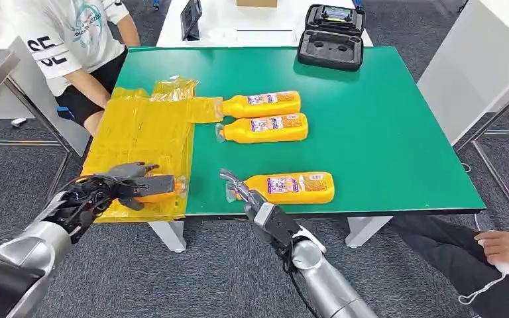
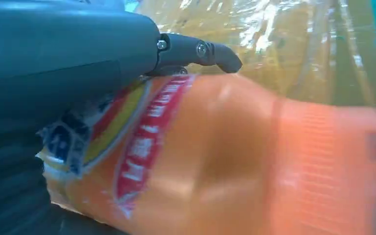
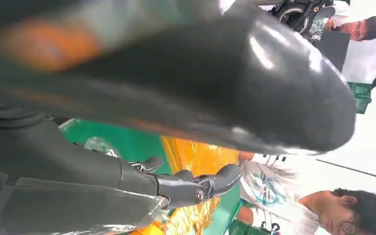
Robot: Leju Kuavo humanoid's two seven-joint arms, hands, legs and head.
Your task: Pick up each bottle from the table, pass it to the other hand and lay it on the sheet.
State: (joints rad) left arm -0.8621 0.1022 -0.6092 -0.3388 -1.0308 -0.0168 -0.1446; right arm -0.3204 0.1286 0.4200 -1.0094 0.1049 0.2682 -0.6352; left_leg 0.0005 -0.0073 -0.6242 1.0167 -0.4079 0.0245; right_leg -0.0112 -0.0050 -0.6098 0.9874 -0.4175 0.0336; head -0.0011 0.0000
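While a bottle (image 1: 156,186) was gripped by the left robot hand (image 1: 122,182) over the sheet (image 1: 142,136), it was best lowered flat before release. The right robot hand (image 1: 238,189) was held loose beside another bottle (image 1: 291,187).

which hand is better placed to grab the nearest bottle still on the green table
The right hand. It is open at the cap end of the nearest bottle on the green table. The left hand already holds a bottle over the yellow sheet.

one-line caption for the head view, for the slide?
Left hand holds an orange bottle over the yellow sheet.
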